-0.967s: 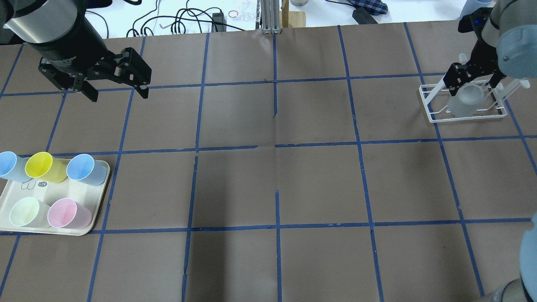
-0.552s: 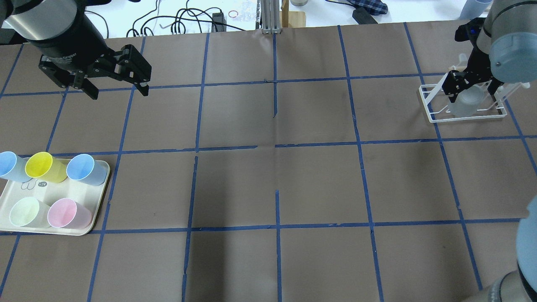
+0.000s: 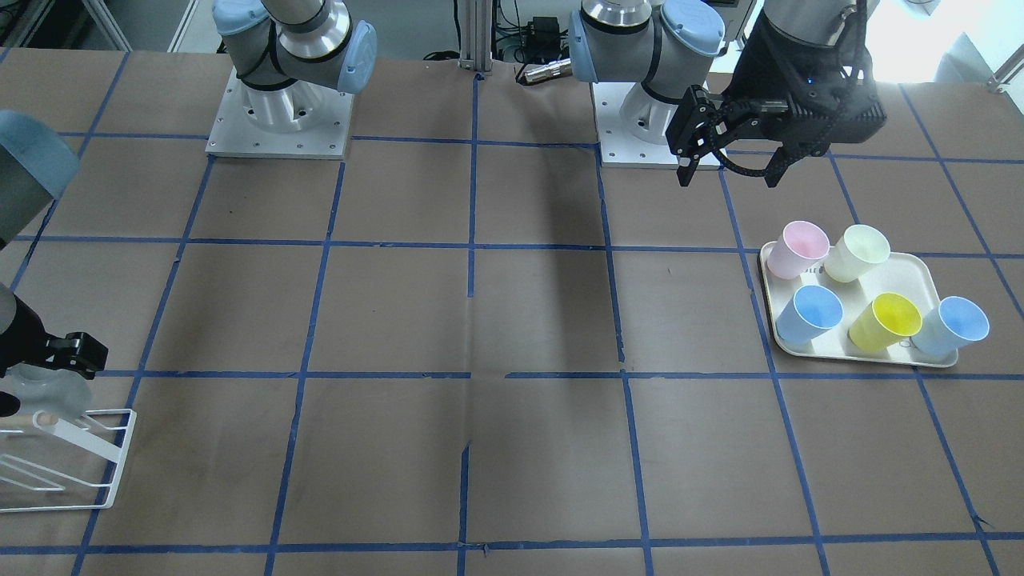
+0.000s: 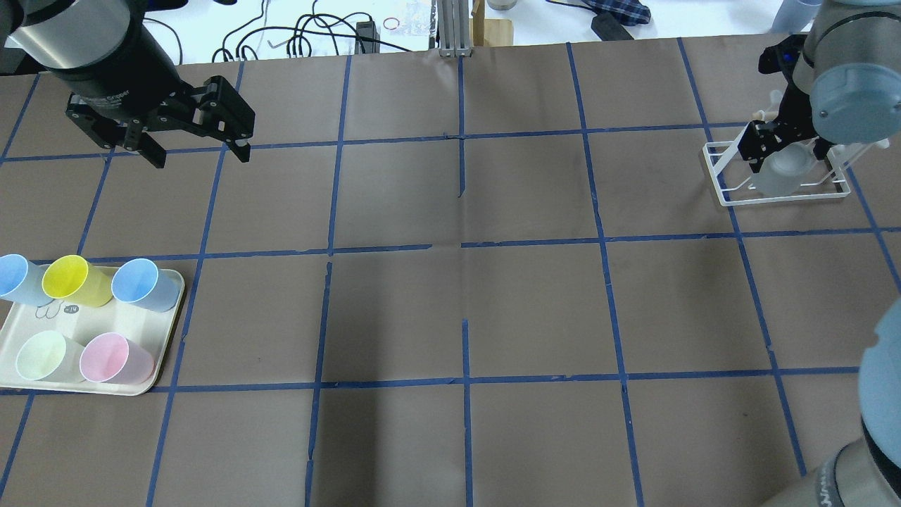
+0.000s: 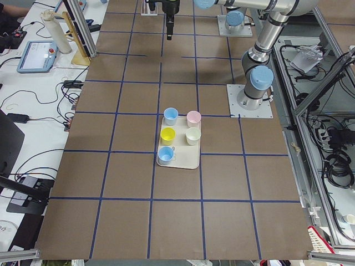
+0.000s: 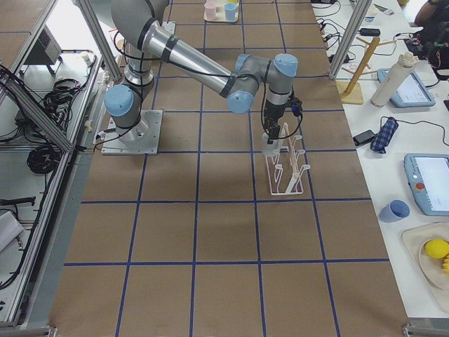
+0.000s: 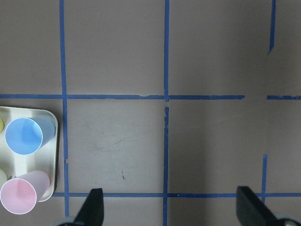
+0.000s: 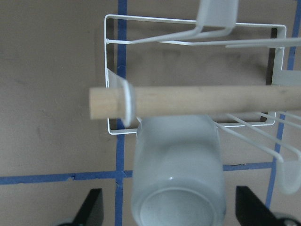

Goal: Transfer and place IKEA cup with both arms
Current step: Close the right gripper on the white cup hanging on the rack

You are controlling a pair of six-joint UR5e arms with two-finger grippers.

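Observation:
The IKEA cup [image 4: 776,176], pale grey and translucent, rests tilted on a white wire rack [image 4: 725,191] at the far right of the table. In the right wrist view the cup [image 8: 176,160] lies under a wooden dowel [image 8: 197,100]. My right gripper [image 4: 787,151] is open, with one black finger [image 8: 93,209] on each side of the cup and a gap on both sides. My left gripper [image 4: 199,160] is open and empty, high over the far left of the table, also seen in the front view [image 3: 728,181].
A cream tray [image 4: 167,346] at the near left holds two light-blue cups [image 4: 144,285], a yellow one [image 4: 70,280], a pale green-cream one [image 4: 41,355] and a pink one [image 4: 112,358]. Blue tape lines grid the brown table. Cables lie beyond the far edge.
My right gripper has moved a little lower around the cup at the rack. The cup still sits in the same place on the rack. My left gripper has barely moved.

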